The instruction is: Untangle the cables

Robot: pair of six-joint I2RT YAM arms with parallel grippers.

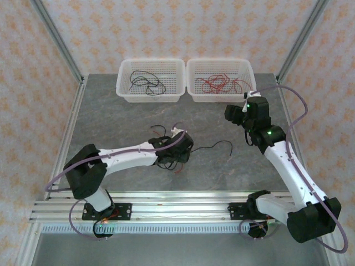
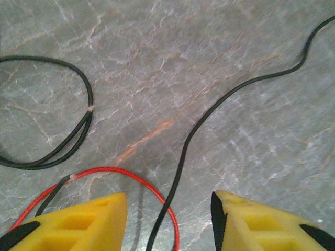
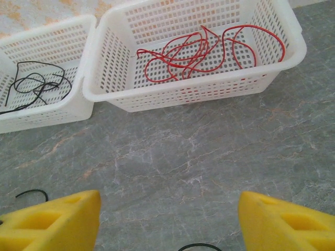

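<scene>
near the middle of the bench [image 1: 111,127], the left gripper [image 2: 168,200] hangs low over a small tangle, its yellow fingers parted and clamping nothing. a loose black wire [image 2: 209,112] runs up between the fingers and snakes off toward the right edge. just left of it a red wire [image 2: 123,171] arcs under the left finger and meets a dark strand at a pale joint. farther left lies a doubled black loop [image 2: 78,133], apart from the red one. toward the far right corner the right gripper [image 3: 169,196] hovers with its fingers spread wide and empty. it faces two white baskets along the far edge: the red-wire basket [image 3: 183,97] holding red wires [image 3: 193,55], and beside it the black-wire basket [image 3: 52,112] holding black wires [image 3: 39,81].

the step in hand looks like picking one strand out of the pile. it would go best to close on a single wire where it lies clear of the others, then lift slowly so the rest slips off rather than drags along.

whether red and black cross beneath the fingers is cut off at the frame's bottom. from overhead the left arm covers most of the tangle, and the wire ends are too thin to trace.
</scene>
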